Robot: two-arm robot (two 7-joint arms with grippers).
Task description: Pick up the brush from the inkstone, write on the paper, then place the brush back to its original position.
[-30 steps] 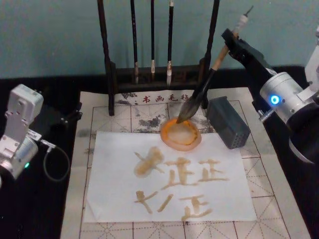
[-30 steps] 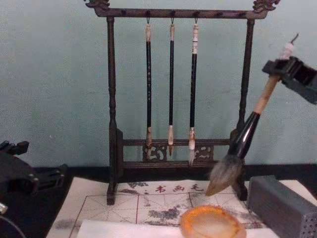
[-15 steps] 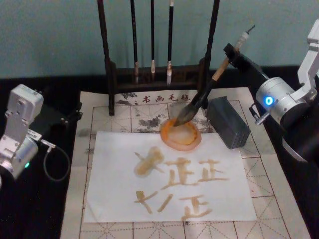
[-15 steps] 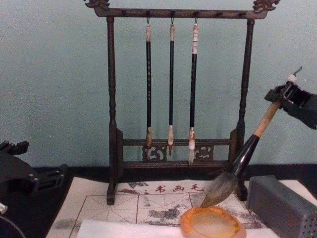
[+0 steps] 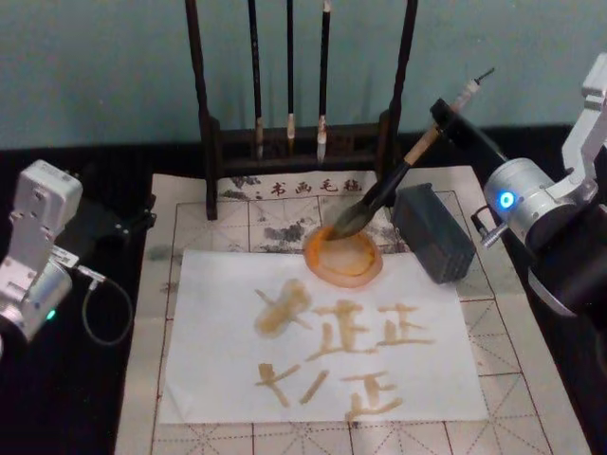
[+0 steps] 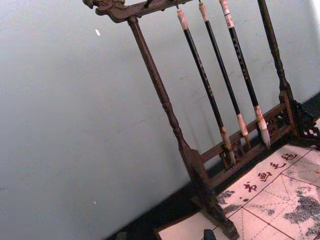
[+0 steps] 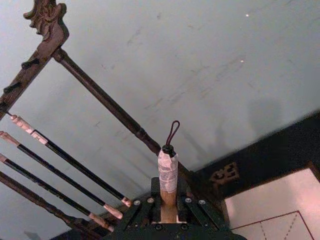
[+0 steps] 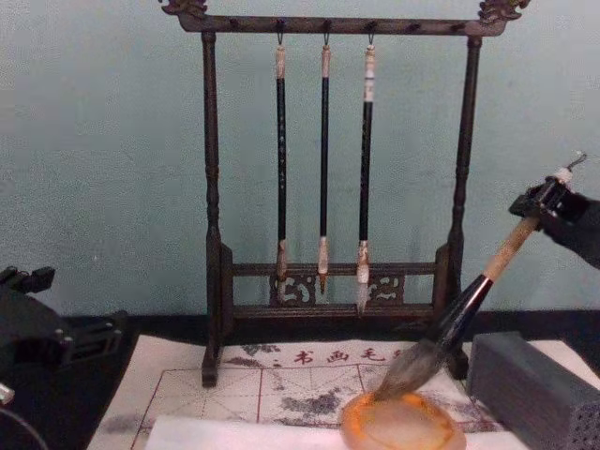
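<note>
My right gripper (image 5: 442, 119) is shut on the upper handle of the brush (image 5: 408, 163), just below its white-wrapped end. The brush slants down to the left, and its grey tuft rests on the far rim of the orange inkstone (image 5: 345, 258). From the chest view the brush (image 8: 487, 281) leans from the gripper (image 8: 544, 201) down onto the inkstone (image 8: 403, 424). The right wrist view shows the wrapped brush top (image 7: 168, 171) sticking out past the gripper (image 7: 168, 207). The white paper (image 5: 218, 370) lies in front of the inkstone and carries several tan strokes. My left gripper (image 5: 109, 224) is parked at the far left.
A dark wooden rack (image 5: 302, 142) with three thin hanging brushes (image 8: 324, 159) stands behind the inkstone. A grey perforated block (image 5: 434, 233) sits just right of the inkstone, under the slanted handle. A beige grid mat (image 5: 531, 341) lies beneath the paper.
My right gripper has come down and tilted the brush flatter. The tuft has dropped from above the inkstone onto its rim. The left arm has stayed still.
</note>
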